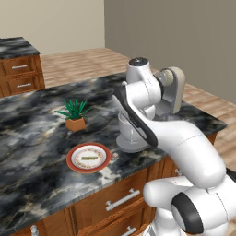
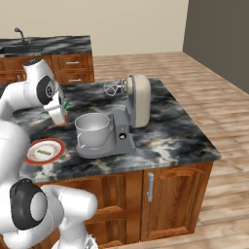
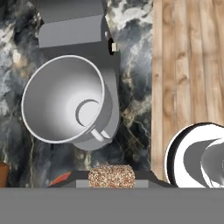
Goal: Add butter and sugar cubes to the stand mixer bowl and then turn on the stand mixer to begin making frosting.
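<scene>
**Inspector:** Gripper (image 3: 112, 180), state?

**Operator:** Closed partway, pinching a speckled tan sugar cube (image 3: 111, 174) between both tips. No sign of slip.

**Inspector:** Bowl, relative to the gripper?

**Operator:** Bowl (image 3: 57, 100) below and off to one side, mouth up, seated on the mixer (image 2: 136, 99) base. Not yet squarely under the cube. No contents made out inside. In the right base view, bowl (image 2: 92, 127) just beside the gripper, on the mixer side.

**Inspector:** Butter?

**Operator:** Butter (image 1: 89, 158) flat on the plate (image 1: 73, 163), below the gripper and on the side away from the bowl. Untouched, by the look of it.

**Inspector:** Step in hand?

**Operator:** Judged: carrying the cube to the bowl for the drop.

**Inspector:** Recommendations?

**Operator:** Shift sideways until centred over the bowl mouth, away from the rim and the side handle. Keep the present squeeze during travel; no tightening, no loosening. Lower toward the rim before release, to limit bounce off the metal wall. Stay clear of the whisk (image 2: 113, 87), raised with the tilted head beyond the bowl. Open wide in one motion, then lift straight up before swinging back toward the plate.

**Inspector:** Risk?

**Operator:** Early release, with the cube landing on the counter (image 2: 170, 136) beside the mixer base.
</scene>
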